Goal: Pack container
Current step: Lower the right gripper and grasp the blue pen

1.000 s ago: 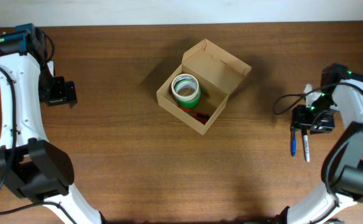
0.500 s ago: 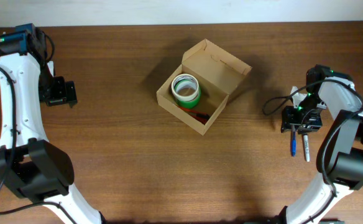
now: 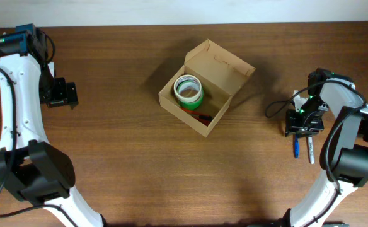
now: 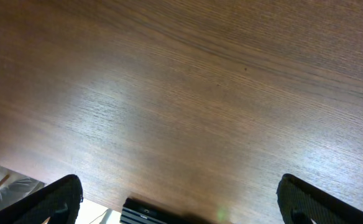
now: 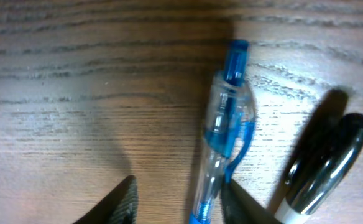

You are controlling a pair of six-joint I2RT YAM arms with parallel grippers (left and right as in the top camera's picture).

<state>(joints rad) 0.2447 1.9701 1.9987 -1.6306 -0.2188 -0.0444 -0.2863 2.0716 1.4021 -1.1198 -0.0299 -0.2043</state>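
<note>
Right wrist: blue pen (image 5: 222, 137) between parted right jaws, not gripped; likely light, slick, rigid, so pinch mid-barrel. Black marker (image 5: 330, 168) just outside them. Left jaws wide, empty.

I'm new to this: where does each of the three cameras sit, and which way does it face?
Overhead: fixed above the table, facing straight down; shows both arms, the container and the blue pen.
Left wrist: on the left arm, facing down at wooden tabletop; the open left gripper shows in the bottom corners.
Right wrist: on the right arm, close above the pen and a black marker; the right gripper straddles the pen.
Shared: overhead and right wrist both show pen and marker.
</note>
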